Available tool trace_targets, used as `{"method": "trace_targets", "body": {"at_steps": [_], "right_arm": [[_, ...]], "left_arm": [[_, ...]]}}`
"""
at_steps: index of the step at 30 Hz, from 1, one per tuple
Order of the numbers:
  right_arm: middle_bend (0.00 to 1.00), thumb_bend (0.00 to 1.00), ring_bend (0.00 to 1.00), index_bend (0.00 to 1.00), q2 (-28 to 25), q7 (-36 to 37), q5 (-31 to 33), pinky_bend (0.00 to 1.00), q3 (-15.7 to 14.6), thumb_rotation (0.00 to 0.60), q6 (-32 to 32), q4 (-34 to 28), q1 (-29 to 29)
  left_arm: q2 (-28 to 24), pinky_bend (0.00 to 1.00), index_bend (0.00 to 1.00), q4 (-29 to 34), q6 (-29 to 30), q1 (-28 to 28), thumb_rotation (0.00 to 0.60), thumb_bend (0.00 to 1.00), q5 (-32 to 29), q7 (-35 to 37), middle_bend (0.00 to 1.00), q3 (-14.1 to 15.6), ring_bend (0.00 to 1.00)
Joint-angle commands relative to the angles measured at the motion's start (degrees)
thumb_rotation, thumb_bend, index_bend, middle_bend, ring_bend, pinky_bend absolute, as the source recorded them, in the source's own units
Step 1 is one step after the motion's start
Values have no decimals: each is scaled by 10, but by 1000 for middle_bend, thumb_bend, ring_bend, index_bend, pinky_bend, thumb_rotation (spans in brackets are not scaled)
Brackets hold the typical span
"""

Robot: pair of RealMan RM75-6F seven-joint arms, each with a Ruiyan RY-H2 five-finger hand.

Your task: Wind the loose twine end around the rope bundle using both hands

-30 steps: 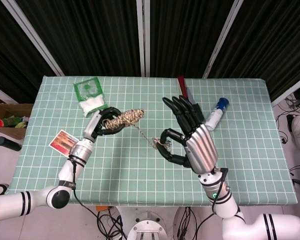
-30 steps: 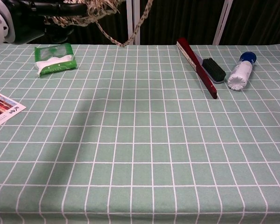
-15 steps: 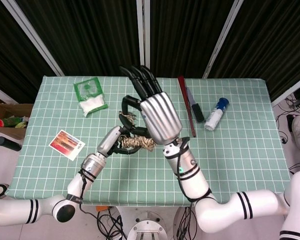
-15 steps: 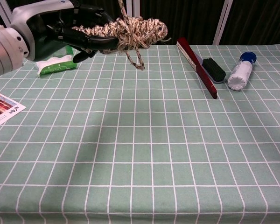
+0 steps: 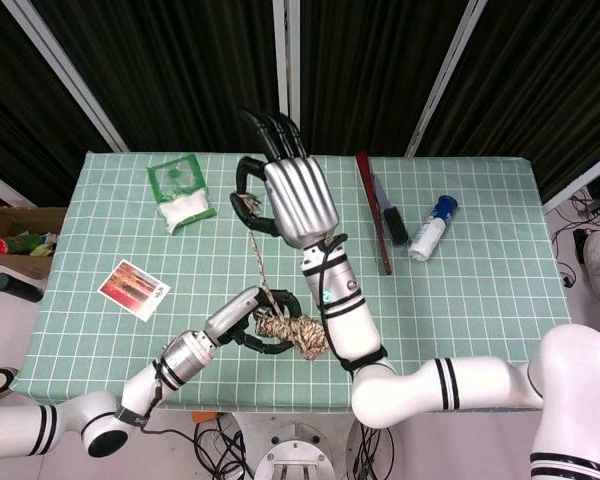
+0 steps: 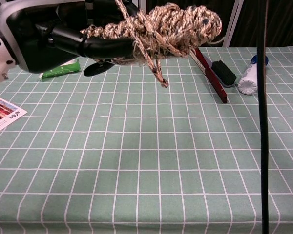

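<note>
My left hand [image 5: 248, 322] grips the rope bundle [image 5: 296, 335], a fat tan coil held above the table's near edge. In the chest view the same left hand [image 6: 49, 34] holds the bundle [image 6: 173, 24] high and close to the camera, with a short twine loop [image 6: 157, 70] dangling under it. My right hand [image 5: 292, 192] is raised over the far middle of the table, palm away from the head camera. It pinches the twine end [image 5: 247, 206] between thumb and a finger. The twine strand [image 5: 262, 270] runs straight from that pinch down to the bundle. The chest view does not show the right hand.
On the green gridded cloth [image 5: 480, 300] lie a green packet [image 5: 180, 190] at far left, a picture card [image 5: 133, 288] at left, a long red object, a grey-handled brush and a white bottle with blue cap [image 5: 427, 228] at far right. A thin black line [image 6: 262, 126] crosses the chest view vertically.
The left hand has carried the bundle from the far left toward the near edge. The right hand swung from the right to above the far middle, keeping the twine end and drawing the strand out.
</note>
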State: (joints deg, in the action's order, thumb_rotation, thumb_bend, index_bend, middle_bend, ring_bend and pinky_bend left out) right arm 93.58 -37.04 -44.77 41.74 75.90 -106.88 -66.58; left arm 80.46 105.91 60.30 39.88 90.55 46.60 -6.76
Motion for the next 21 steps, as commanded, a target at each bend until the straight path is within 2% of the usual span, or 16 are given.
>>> {"method": "trace_targets", "body": {"at_steps": [1,5,11,16,21], "right_arm": [[92,521,0,1000,-8,22,8,0,-7,600,10,7,15],[92,522,0,1000,-22,54,7,0,-28,600,13,10,43],[93,523,0,1000,-47,104,-16,0,-67,600,12,12,91],[97,524,0,1000,-70,153,-42,0,-98,600,12,7,135],[97,524,0,1000,-92,203,-99,0,-151,600,16,-2,187]], "left_arm": [[-30,828,804,-27,26,6,600,446,64,171,821,30,696],[-36,828,804,-58,60,11,600,446,83,302,822,36,696],[-35,828,804,-96,88,21,600,446,83,440,823,39,696],[-29,828,804,-120,103,24,600,446,67,522,823,35,696],[-30,828,804,-119,108,21,600,447,33,562,824,24,696]]}}
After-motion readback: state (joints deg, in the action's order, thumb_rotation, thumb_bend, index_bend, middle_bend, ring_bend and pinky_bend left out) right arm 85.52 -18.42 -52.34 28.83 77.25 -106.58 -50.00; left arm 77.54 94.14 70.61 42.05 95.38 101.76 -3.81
